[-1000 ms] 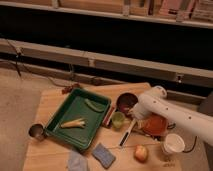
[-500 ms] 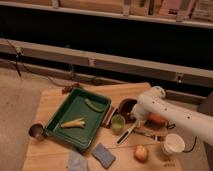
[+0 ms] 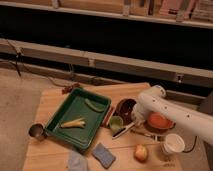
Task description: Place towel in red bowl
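gripper (image 3: 136, 119) is clenched low over the table. Something thin is most likely pinched in it. Dark red bowl (image 3: 125, 107) is just beside it on the far side, and the green cup (image 3: 116, 123) is just beside it toward the tray (image 3: 56, 125). The towel (image 3: 77, 161) is well apart from the gripper, on the camera side past the tray's near corner, with the blue sponge (image 3: 103, 155) between them. Judgement: a grasp is likely under way, but not on the towel. Next move: open, lift clear of cup and bowl, cross over the sponge, come down on the towel's crumpled top. Risk is grabbing the sponge instead.
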Available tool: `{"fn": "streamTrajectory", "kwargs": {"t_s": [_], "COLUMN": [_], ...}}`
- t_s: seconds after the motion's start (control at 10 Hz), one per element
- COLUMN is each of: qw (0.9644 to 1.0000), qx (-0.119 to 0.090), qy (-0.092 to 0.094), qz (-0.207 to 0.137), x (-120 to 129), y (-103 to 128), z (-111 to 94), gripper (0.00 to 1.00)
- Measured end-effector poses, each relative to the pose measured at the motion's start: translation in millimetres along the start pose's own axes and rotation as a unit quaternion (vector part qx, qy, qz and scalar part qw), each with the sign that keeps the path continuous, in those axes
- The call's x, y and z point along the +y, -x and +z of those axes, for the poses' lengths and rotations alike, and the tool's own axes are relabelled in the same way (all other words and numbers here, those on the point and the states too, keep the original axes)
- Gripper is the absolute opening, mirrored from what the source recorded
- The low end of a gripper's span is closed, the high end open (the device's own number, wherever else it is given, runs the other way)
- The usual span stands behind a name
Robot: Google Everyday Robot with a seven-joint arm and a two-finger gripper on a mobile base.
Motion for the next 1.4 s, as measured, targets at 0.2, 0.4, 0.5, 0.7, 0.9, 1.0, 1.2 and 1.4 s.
{"fn": "streamTrajectory", "kwargs": {"t_s": [0.2,0.4,0.5,0.7,0.9,1.0,1.2,1.4], "qw": [1.0,1.0,1.0,1.0,1.0,1.0,0.9999,0.9999], "qx": [0.0,0.0,0.001,0.003,0.005,0.006,0.008,0.007], "qy": [-0.001,-0.001,-0.001,0.001,0.003,0.004,0.006,0.006], "qz": [0.0,0.0,0.0,-0.002,-0.003,-0.004,-0.004,-0.009], "x": [-0.3,-0.2,-0.5,-0.3,-0.7,-1.5,-4.7,-3.5], "y": [-0.1,-0.3,-0.6,-0.7,-0.1,0.2,2.6,4.0], "z": [0.7,0.1,-0.6,-3.9,-6.8,-9.2,-13.2,-6.0], "gripper": [0.03,0.03,0.03,0.03,0.03,0.03,0.03,0.03]}}
